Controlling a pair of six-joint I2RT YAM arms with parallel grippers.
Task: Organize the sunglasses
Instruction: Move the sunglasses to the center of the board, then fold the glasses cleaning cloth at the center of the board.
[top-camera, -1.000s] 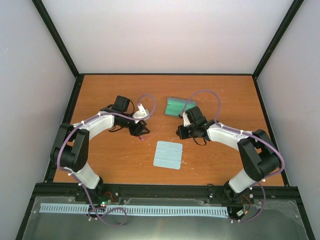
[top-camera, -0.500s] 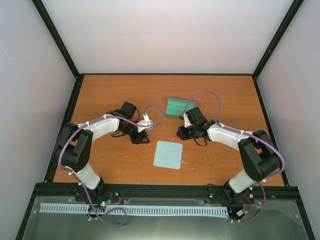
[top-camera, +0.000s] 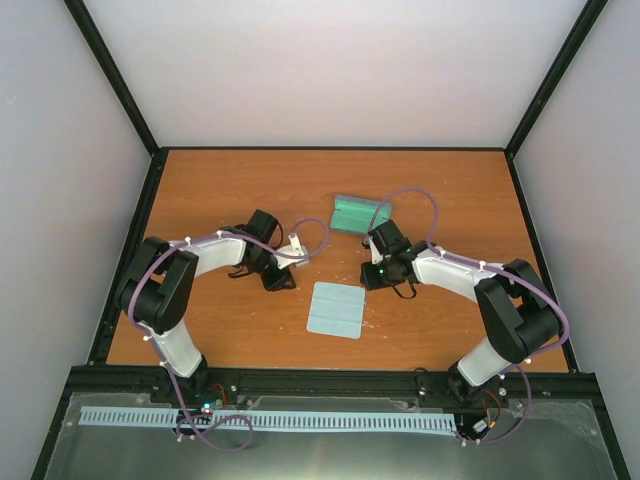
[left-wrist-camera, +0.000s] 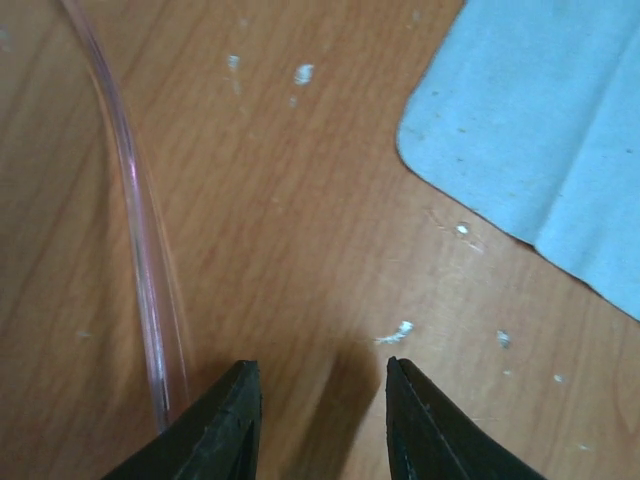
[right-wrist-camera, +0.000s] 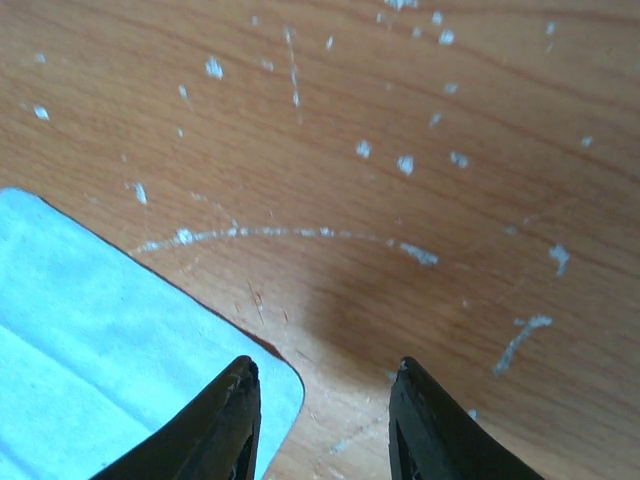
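Note:
Only one thin translucent pink arm of the sunglasses (left-wrist-camera: 140, 230) shows, in the left wrist view; it lies on the wood and runs down to just outside my left finger (left-wrist-camera: 225, 420). The rest of the pair is out of view, and in the top view it is hidden under my left gripper (top-camera: 280, 280). My left gripper (left-wrist-camera: 320, 365) is open, low over bare wood, with nothing between its jaws. My right gripper (right-wrist-camera: 325, 362) is open and empty, also low, with its left finger (right-wrist-camera: 215, 420) over a corner of the pale blue cloth (right-wrist-camera: 100, 340). In the top view my right gripper (top-camera: 372, 278) sits right of the left one.
The pale blue square cloth (top-camera: 336, 309) lies flat between the two grippers, nearer the front; it also shows in the left wrist view (left-wrist-camera: 540, 130). A teal-green oblong case (top-camera: 360, 213) lies behind the right gripper. The wooden table (top-camera: 220, 190) has black rails and white walls around it.
My left gripper has moved a little toward the front and the cloth, its arm folding in. My right gripper has shifted slightly toward the cloth's far right corner.

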